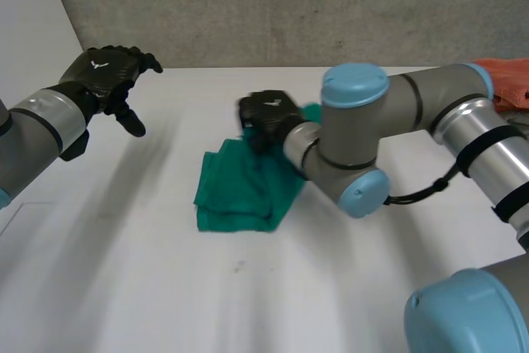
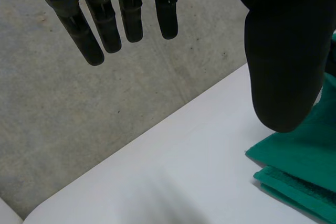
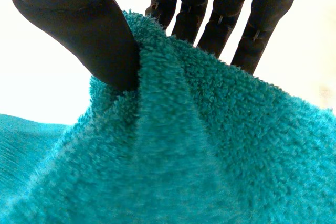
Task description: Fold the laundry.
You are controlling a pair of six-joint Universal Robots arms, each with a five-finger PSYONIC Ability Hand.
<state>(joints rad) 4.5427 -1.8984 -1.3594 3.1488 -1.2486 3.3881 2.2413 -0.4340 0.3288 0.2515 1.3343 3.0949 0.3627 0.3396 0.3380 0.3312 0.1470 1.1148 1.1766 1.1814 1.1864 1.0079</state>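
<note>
At the middle of the white counter (image 1: 165, 287): teal terry towel (image 1: 240, 192), partly folded, with stacked layered edges on the side facing the robot. Right hand (image 3: 79, 19) is at the towel's far edge. Its thumb is on one side and its fingers (image 3: 226, 19) on the other, with a bunched ridge of cloth pinched between them. Left hand (image 1: 107, 72) is well apart from the towel, off to its left and above the counter. Its fingers are straight and spread, thumb out, holding nothing. Orange cloth (image 1: 504, 80) lies well to the towel's right, at the counter's far edge, partly behind the right arm.
</note>
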